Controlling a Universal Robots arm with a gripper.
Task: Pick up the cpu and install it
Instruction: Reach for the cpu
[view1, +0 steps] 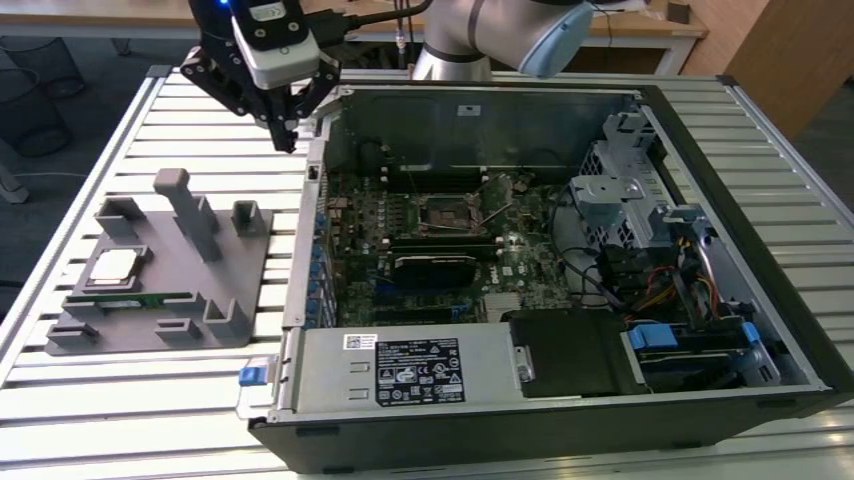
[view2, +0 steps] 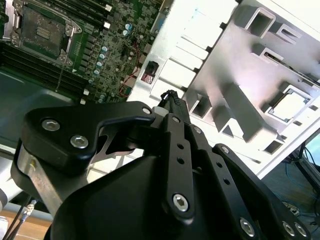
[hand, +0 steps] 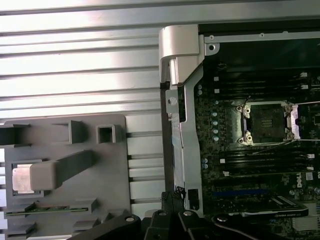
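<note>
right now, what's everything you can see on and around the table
cpu: one, silver, in the tray
memory stick: one, green, in the tray beside the cpu
tray: one, grey, on the table, exterior view's left
case: one, black, open, beside the tray
motherboard: one, green, inside the case
socket: one, dark, no chip in it
table: one, silver slats
arm: one, silver and blue, beyond the case
gripper: one, black, shut, empty, by the case wall nearest the tray

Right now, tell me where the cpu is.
The cpu lies on the grey tray at the exterior view's left, outside the computer case, right beside the green memory stick; the gripper hangs apart from it.
</note>
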